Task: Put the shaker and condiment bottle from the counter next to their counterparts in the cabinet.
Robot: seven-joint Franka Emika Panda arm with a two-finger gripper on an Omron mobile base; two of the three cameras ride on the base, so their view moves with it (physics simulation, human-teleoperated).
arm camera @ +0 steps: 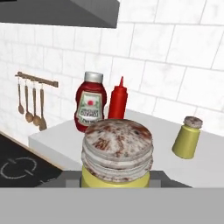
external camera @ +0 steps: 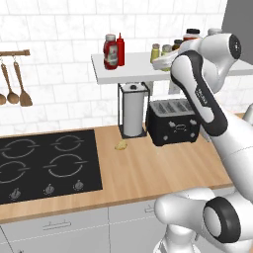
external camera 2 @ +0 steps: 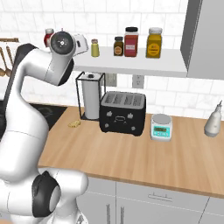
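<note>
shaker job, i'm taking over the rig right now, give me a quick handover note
Gripper: jaws shut on the shaker, held up over the cabinet shelf.
Condiment bottle: already standing on the shelf, right beside the slim red squeeze bottle.
Olive shaker: on the shelf, off to the side of the held one.
Done: bottle placed; shaker picked up and brought to the shelf.
Left: set the shaker down next to the olive shaker, open the jaws, back the arm away.
</note>
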